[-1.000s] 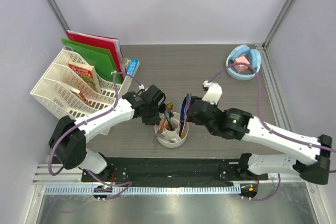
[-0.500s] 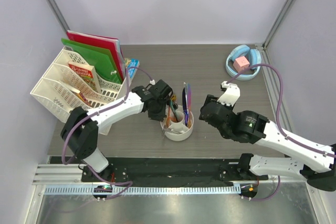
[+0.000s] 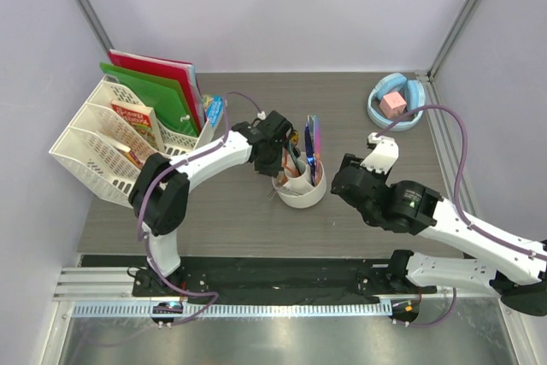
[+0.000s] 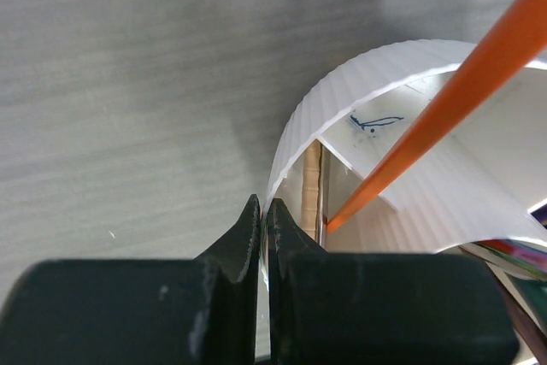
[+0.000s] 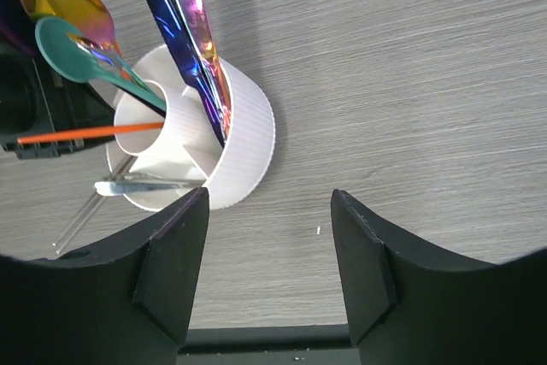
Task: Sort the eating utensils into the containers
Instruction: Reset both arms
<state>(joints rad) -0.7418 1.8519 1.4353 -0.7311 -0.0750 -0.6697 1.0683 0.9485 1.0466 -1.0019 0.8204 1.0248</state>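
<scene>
The cup [image 5: 248, 126] is white, round and ribbed on the outside, split by thin inner walls, and it stands about mid-table. It holds an iridescent blue-purple knife [image 5: 192, 40] leaning up over its far rim, a teal spoon [image 5: 73, 44] and a gold spoon [image 5: 60, 2] fanned out on the other side, an orange chopstick [image 5: 94, 134] lying across the opening, and a silver piece [image 5: 145, 184] low along the near rim. The left gripper [image 4: 262, 211] is pinched tight on the cup's thin wall at the rim, its fingers almost meeting. The right gripper [image 5: 269, 203] holds nothing, its jaws spread wide, just short of the cup's right side. The grey table [image 3: 359, 117] runs in wood grain from the cup to the headphones [image 3: 395, 104] in the far right corner. The rack [image 3: 102, 138] sits well apart at the left edge.
</scene>
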